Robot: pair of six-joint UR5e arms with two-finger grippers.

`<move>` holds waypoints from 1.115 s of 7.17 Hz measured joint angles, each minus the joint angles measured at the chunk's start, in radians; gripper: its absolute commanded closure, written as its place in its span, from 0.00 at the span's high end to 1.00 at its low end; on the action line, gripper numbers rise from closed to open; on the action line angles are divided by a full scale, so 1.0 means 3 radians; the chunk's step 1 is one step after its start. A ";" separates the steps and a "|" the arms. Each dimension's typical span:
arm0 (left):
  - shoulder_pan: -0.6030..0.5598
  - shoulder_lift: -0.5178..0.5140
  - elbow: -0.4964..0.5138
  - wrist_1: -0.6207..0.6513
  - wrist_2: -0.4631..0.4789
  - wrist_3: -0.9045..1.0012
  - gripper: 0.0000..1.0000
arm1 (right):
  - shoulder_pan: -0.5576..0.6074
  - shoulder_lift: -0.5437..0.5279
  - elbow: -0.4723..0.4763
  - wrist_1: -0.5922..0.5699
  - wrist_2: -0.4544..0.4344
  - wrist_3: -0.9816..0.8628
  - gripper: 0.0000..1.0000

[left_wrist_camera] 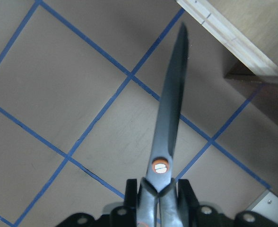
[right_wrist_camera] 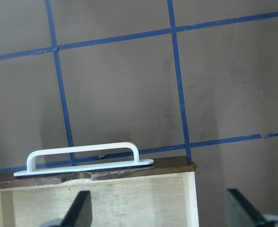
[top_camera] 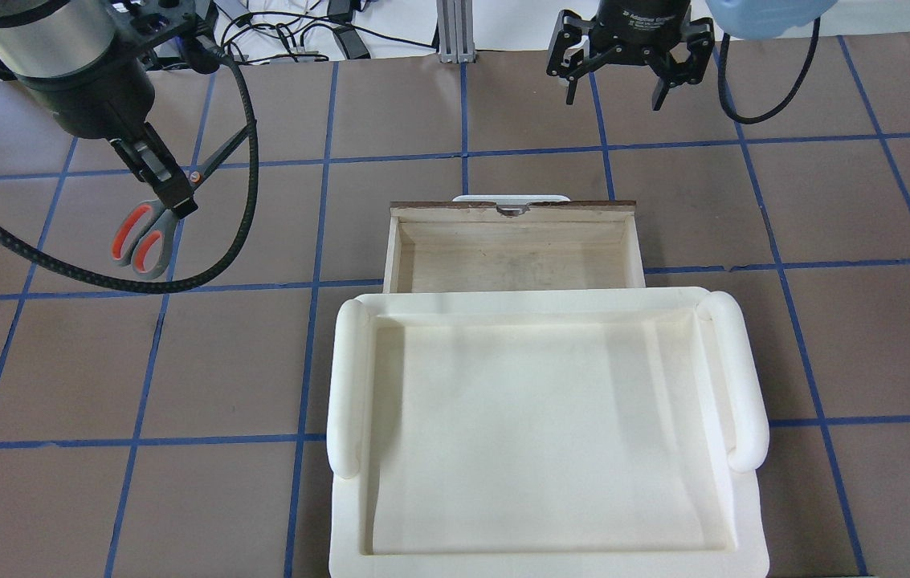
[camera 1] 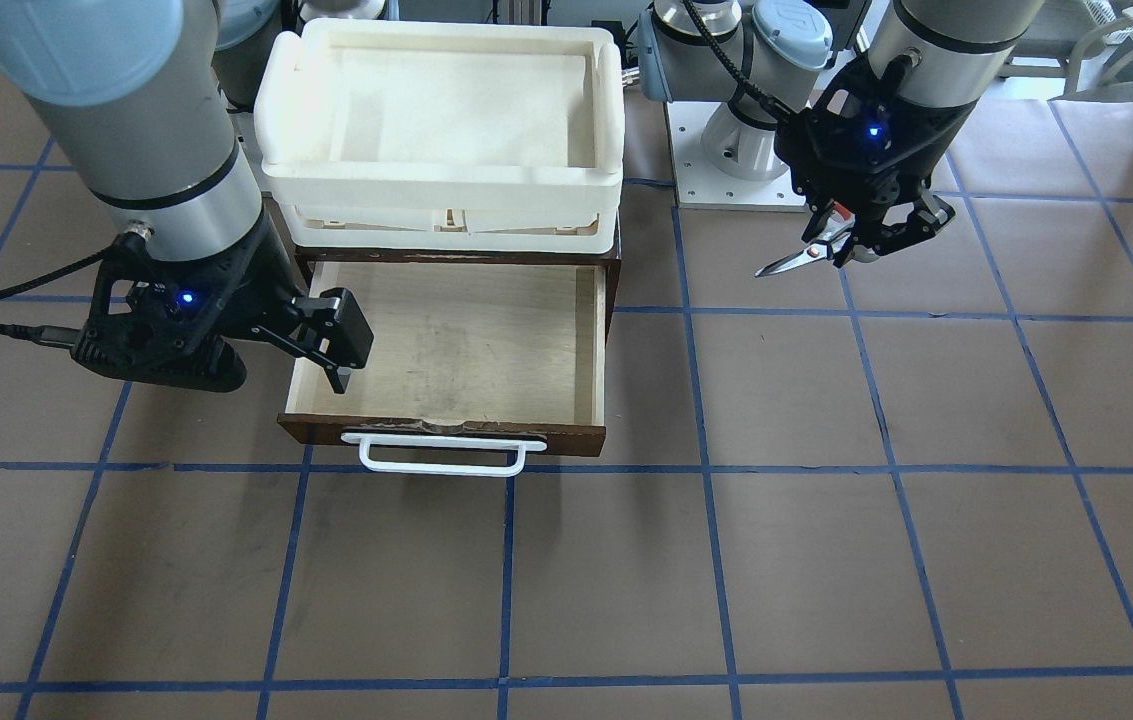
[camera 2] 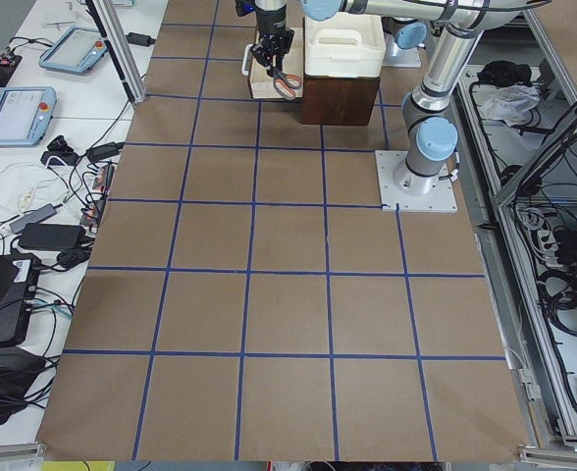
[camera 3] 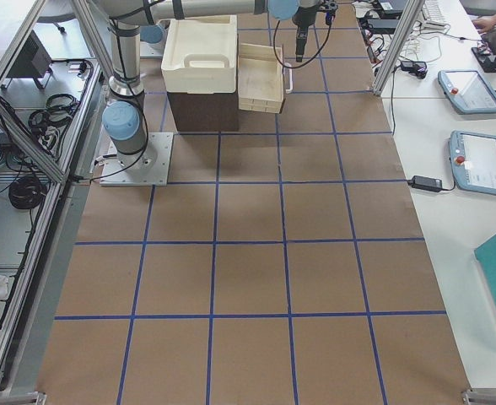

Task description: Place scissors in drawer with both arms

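I am looking at the bench, where the white foam tray is sitting on the brown box. The drawer is standing pulled out beneath my right end effector, whose fingers are spread, and it is showing only bare plywood. Off to the drawer's side, my left end effector is pinching the scissors at the pivot. The blades are pointing ahead of the fingers toward the drawer and the handles are trailing behind.

Gripping the scissors near the pivot with the left hand, held above the desk on the left, wrist tipped downward, holding the right hand wide-fingered and empty at the far side, pointing down
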 measured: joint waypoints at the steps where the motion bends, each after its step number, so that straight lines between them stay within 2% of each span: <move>1: -0.0049 -0.0014 0.0000 0.0002 0.0042 0.0341 0.11 | -0.0016 -0.0145 0.0118 -0.0002 -0.0003 -0.0113 1.00; 4: -0.0187 -0.0064 0.0005 0.0079 0.0026 0.1246 0.09 | -0.0029 -0.0413 0.0346 -0.0012 -0.0091 -0.0203 1.00; 6: -0.0247 -0.0140 0.0012 0.0172 -0.0006 0.1420 0.09 | -0.0028 -0.0499 0.0363 0.0005 -0.0112 -0.0227 1.00; 8: -0.0357 -0.0247 0.0038 0.0192 0.0002 0.1441 0.09 | -0.0045 -0.0515 0.0369 0.0013 0.0082 -0.0227 1.00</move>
